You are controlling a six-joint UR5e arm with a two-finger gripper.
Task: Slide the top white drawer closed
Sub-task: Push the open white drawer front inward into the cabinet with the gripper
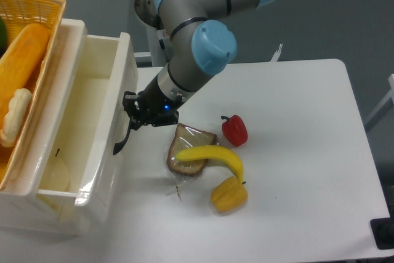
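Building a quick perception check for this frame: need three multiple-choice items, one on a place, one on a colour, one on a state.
1. Where is the gripper?
A. at the top white drawer front, by its black handle
B. over the red pepper
C. inside the basket

2. What colour is the fruit lying across the wrapped bread?
A. green
B. yellow
C. purple

3. The top white drawer is:
A. fully shut
B. removed
C. partly open

Answers: 1 A, the fingers meet the drawer front; 2 B, a yellow banana; 3 C, its inside shows.

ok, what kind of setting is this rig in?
Probably a lab bench staged as a kitchen: white table against a plain grey wall, plastic drawer, toy-like banana and red pepper.
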